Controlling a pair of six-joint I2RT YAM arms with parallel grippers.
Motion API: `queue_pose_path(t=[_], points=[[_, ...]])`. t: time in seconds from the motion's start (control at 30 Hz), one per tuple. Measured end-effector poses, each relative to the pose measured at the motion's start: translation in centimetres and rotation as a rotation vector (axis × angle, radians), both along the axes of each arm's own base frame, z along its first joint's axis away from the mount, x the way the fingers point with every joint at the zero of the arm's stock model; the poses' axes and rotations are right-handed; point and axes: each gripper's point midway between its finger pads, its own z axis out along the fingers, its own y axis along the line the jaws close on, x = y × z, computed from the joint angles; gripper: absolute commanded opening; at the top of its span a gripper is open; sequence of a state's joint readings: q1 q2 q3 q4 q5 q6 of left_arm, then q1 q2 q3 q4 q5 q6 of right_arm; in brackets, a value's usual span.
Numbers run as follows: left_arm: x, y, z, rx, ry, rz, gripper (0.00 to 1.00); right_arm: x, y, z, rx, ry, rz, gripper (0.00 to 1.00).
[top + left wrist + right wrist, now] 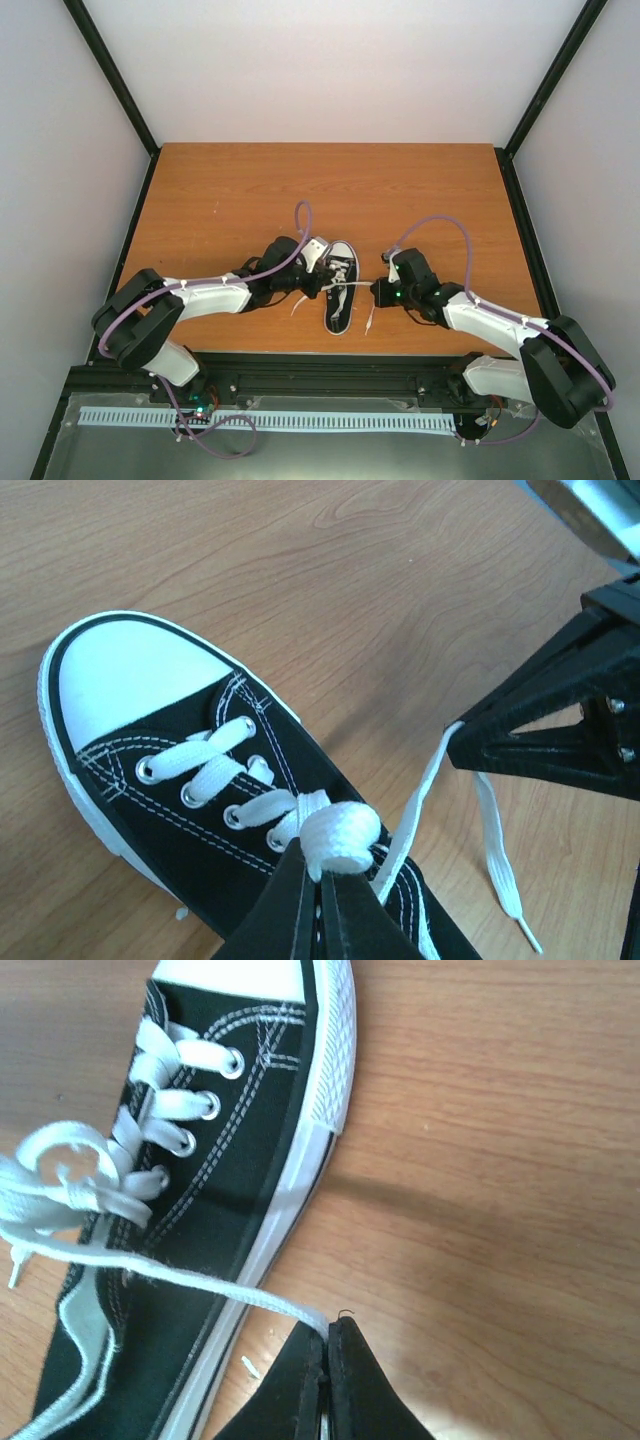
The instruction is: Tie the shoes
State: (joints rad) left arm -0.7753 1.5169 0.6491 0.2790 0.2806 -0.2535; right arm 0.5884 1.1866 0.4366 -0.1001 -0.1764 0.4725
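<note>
The black sneaker (339, 288) with white toe cap and white laces lies on the table between my arms, toe pointing away. My left gripper (322, 872) is shut on a folded loop of white lace (340, 838) over the shoe's eyelets (190, 780). My right gripper (327, 1327) is shut on the other lace strand (190, 1278), held taut from the shoe out to the right of its white rubber edge (300, 1160). In the top view the left gripper (318, 270) is at the shoe's left side and the right gripper (377, 293) is just to its right.
The wooden table (330, 190) is enclosed by white walls and black frame posts. A loose lace end (500, 870) hangs from the right gripper onto the wood. Another lace tail (298, 306) lies left of the shoe. The near table edge is close behind the shoe's heel.
</note>
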Motion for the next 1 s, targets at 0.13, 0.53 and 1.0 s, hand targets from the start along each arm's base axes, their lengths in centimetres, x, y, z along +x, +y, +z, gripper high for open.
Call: queue_pose_path(t=[0.13,0.53,1.0], points=[[-0.4,0.4,-0.1,-0.016,0.013,0.017,0.01,1.1,0.6,1.3,0.009,-0.006,-0.006,0.03],[-0.5,1.1,-0.4,-0.026,0.028,0.058,0.01,3.0,3.6,3.8,0.082,-0.015,0.062,0.03],[-0.8,1.4,-0.1,-0.083,0.048,0.09,0.05,3.5,6.2,4.8,0.096,-0.027,0.117,0.03]])
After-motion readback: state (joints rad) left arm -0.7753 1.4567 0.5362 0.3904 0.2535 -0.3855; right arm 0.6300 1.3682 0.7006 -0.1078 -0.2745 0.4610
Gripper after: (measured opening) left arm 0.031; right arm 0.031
